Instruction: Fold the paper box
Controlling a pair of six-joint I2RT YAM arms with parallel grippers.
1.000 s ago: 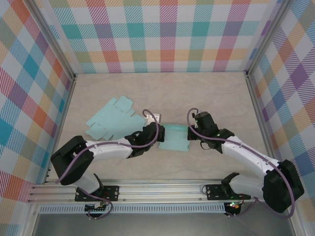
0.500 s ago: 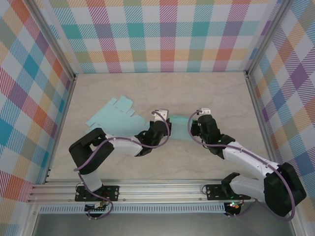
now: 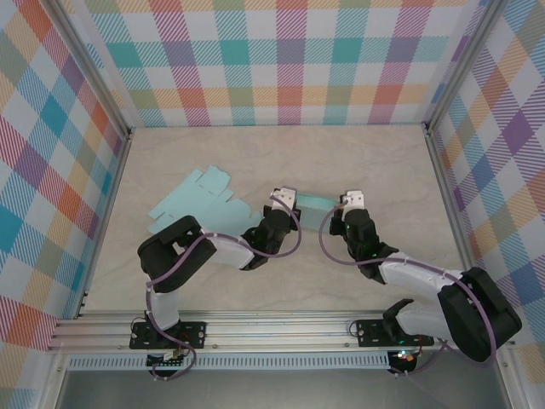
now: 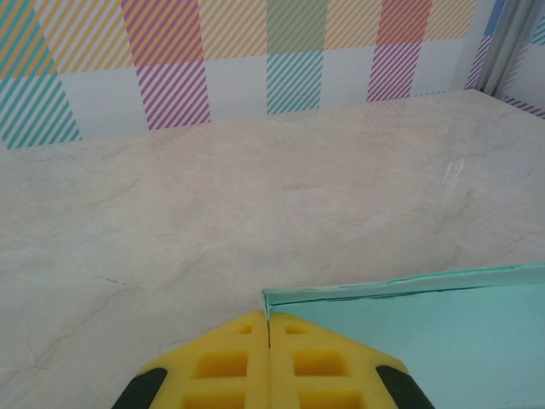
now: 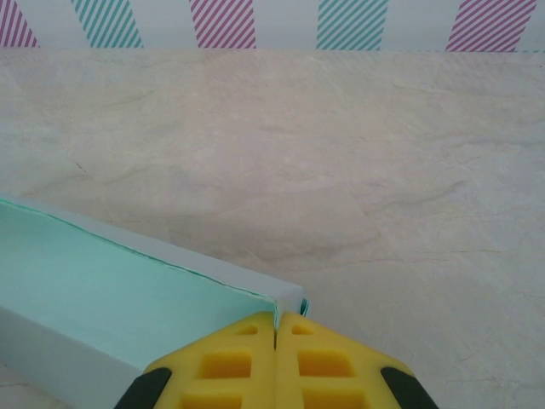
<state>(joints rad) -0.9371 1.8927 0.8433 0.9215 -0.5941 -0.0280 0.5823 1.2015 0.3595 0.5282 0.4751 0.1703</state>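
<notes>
Shifted away from the arm bases since a second ago, with the paper box (image 3: 313,204) now held mid-tabletop (image 3: 383,162). Gripped at opposite corners of one upright wall: left pincer (image 4: 269,328) clamped tight on one end, right pincer (image 5: 276,322) on the other, likely keeping it taut and square for creasing. Left aside, well apart: flat paper blank (image 3: 192,204).

You have the mint-green paper box (image 3: 313,204) pinched at both ends: one top corner sits in the closed left fingers (image 4: 230,362), the other in the closed right fingers (image 5: 317,362). It spans between them, walls upright, hollow side open. A flat unfolded blank (image 3: 192,204) lies left of the left fingers.
</notes>
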